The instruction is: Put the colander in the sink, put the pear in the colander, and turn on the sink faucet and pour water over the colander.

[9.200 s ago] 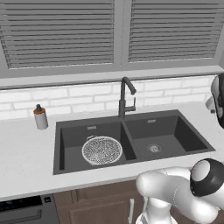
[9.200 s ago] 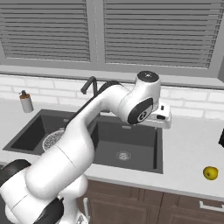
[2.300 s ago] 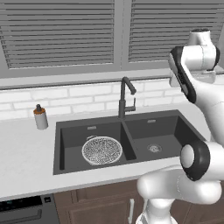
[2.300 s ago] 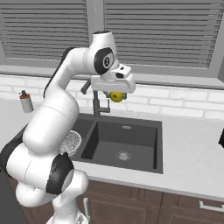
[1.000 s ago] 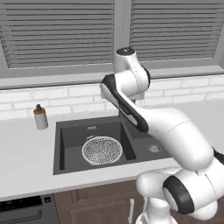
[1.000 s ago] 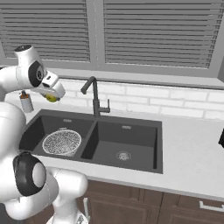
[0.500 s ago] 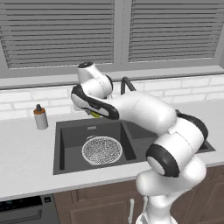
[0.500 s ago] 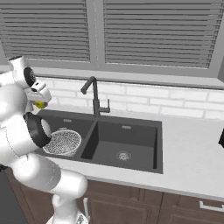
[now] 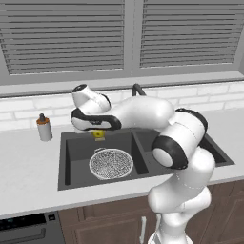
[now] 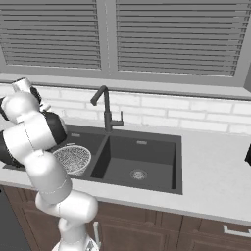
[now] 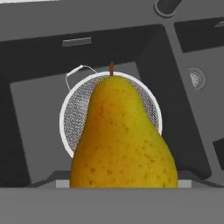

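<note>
My gripper [image 9: 98,131] is shut on the small yellow pear [image 9: 99,136] and holds it over the back of the left basin. In the hand view the pear [image 11: 124,140] hides the fingertips. Right beneath it, the round silvery mesh colander [image 11: 76,113] lies on the floor of the left basin. The colander [image 9: 111,163] also shows in the left base view, and the right base view has the colander [image 10: 73,158] beside my arm. The dark double sink [image 9: 63,159] is set in the counter. The arm covers much of the sink faucet [image 9: 137,89], while the sink faucet [image 10: 104,109] stands plain from the right.
A small soap bottle [image 9: 44,127] stands on the counter left of the sink. The right basin's drain [image 10: 138,173] is bare. My white arm arches over the divider between the basins. A brick backsplash and shuttered windows rise behind the counter.
The arm has swung left past the faucet and come down, carrying the pear from above the divider to low over the left basin. Colander has not moved.
</note>
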Controlling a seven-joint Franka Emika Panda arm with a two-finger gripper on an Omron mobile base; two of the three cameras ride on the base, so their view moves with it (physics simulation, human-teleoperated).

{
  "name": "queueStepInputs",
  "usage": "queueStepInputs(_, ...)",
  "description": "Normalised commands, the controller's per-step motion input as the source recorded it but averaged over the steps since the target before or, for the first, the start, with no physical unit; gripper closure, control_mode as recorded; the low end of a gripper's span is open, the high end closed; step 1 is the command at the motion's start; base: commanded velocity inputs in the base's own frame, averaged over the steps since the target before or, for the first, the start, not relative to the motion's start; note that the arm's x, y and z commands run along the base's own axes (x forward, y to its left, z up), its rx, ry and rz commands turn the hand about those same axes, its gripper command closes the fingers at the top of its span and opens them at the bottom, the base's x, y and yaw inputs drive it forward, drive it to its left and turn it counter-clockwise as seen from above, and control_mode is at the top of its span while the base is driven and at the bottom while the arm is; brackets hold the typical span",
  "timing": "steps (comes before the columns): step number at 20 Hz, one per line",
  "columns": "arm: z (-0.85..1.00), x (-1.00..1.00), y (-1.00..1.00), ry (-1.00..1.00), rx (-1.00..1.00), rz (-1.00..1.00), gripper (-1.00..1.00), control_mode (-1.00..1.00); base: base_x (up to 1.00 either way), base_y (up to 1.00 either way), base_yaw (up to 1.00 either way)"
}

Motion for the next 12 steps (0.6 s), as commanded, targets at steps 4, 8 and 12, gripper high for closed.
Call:
queueStepInputs(4,-0.74,0.0,-0.36,0.0,0.0,0.0,1.0,-1.0,0.0,0.0,0.0)
queueStepInputs(8,-0.77,0.0,-0.45,0.0,0.02,0.0,1.0,-1.0,0.0,0.0,0.0)
queueStepInputs(12,-0.66,0.01,-0.33,-0.01,0.02,0.0,1.0,-1.0,0.0,0.0,0.0)
